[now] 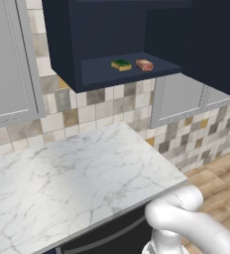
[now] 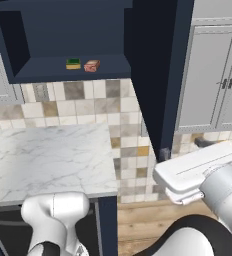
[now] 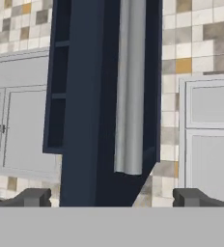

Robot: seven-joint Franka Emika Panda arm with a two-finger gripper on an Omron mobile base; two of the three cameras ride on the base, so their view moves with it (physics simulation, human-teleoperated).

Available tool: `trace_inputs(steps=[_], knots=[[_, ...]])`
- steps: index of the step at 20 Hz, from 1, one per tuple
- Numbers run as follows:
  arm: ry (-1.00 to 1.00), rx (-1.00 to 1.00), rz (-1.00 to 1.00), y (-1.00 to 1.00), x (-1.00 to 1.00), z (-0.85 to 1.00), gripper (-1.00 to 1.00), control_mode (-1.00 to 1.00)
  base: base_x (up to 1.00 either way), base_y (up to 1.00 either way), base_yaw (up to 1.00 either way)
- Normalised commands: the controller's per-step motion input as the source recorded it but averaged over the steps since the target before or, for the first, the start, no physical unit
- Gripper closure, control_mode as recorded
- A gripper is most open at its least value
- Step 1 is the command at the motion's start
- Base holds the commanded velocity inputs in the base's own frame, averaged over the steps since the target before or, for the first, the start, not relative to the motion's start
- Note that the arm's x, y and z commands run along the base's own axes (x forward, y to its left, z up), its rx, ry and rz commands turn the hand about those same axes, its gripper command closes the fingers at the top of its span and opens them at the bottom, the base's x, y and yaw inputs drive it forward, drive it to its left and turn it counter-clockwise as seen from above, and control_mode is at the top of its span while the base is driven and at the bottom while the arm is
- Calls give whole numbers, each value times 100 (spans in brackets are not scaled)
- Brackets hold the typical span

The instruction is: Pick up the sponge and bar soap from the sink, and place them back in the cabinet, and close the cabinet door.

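Observation:
The navy cabinet (image 1: 67, 39) (image 2: 18, 45) hangs open above the counter. On its shelf lie the green-and-yellow sponge (image 1: 121, 64) (image 2: 73, 64) and, just right of it, the pink bar soap (image 1: 144, 64) (image 2: 92, 65), apart from each other. The cabinet door (image 2: 158, 75) (image 1: 216, 44) (image 3: 90, 96) stands swung out to the right. In the hand view its long silver handle (image 3: 131, 87) is straight ahead, between and beyond the fingers of my open, empty gripper (image 3: 114, 198). My white hand (image 2: 198, 172) sits low beside the door's bottom edge. The sink's faucet shows at the far left edge of the hand view.
A white marble counter (image 1: 77, 178) (image 2: 43, 155) lies below the cabinet, with a tiled backsplash (image 2: 88, 105) behind it. Light grey wall cabinets (image 1: 8, 59) (image 2: 213, 75) flank the navy one. Wooden floor (image 1: 221, 178) shows to the right of the counter's end.

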Motion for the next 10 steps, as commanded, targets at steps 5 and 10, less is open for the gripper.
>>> trace_inputs(steps=[5, 10], knots=[[0, 0, 5, -14, 14, -4, -100, -100, 0, 0, 0], [0, 0, 3, -7, 22, -5, -100, -100, 0, 0, 0]])
